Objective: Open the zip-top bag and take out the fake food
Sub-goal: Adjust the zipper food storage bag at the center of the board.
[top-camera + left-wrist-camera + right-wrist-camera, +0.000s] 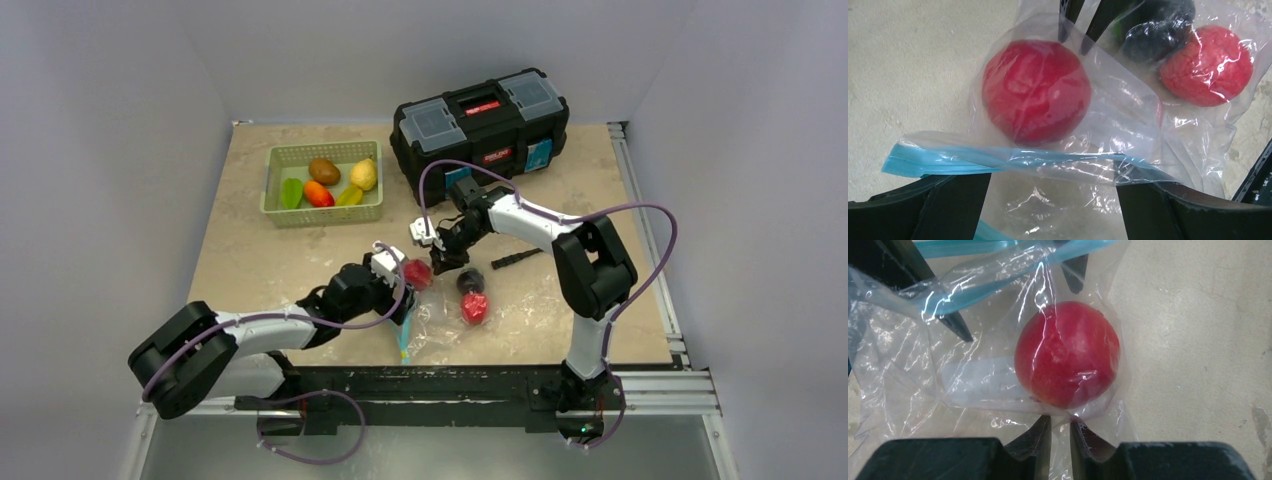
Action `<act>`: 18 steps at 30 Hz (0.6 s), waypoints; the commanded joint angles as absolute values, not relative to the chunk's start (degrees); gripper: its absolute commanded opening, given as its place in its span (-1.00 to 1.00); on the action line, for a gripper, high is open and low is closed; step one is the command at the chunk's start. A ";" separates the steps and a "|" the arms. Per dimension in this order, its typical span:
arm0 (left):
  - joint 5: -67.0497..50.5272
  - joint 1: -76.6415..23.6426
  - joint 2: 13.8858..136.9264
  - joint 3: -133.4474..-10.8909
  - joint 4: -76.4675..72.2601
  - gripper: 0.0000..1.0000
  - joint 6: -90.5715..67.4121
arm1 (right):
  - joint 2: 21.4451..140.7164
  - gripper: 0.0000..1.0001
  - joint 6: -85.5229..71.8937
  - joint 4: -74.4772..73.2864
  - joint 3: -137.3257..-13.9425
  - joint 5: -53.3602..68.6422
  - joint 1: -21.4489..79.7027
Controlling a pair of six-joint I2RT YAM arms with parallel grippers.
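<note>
Left gripper (396, 284): gaped released, astride the teal zip strip (998, 160) of the zip-top bag (447, 332) on the desk (260, 260). Right gripper (441, 262): parted just a crack around film (no firm pinch, seemingly). Sat between both, just past the strip: red fake food (418, 274), bagged.

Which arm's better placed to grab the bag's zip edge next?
Left, likely. The left gripper is open wide, the blue zip strip lying right in front of its jaws. The right gripper sits at the bag's opposite edge, jaws almost closed, the red fruit between it and the strip.
</note>
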State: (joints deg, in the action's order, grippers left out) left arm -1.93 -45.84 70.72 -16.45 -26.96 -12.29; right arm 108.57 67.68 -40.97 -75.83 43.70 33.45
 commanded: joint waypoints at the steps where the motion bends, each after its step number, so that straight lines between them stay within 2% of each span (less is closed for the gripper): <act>1: -1.44 -46.03 72.16 -21.05 -28.64 0.80 -10.40 | 108.30 -0.66 63.88 -37.13 -77.00 44.72 34.99; 8: -0.18 -45.97 75.43 -23.61 -28.44 0.83 -10.03 | 109.08 -0.73 60.76 -33.96 -77.09 42.06 37.85; 18: 3.41 -45.91 78.16 -25.81 -27.95 0.84 -10.77 | 110.01 -0.73 63.14 -37.33 -77.90 46.49 40.58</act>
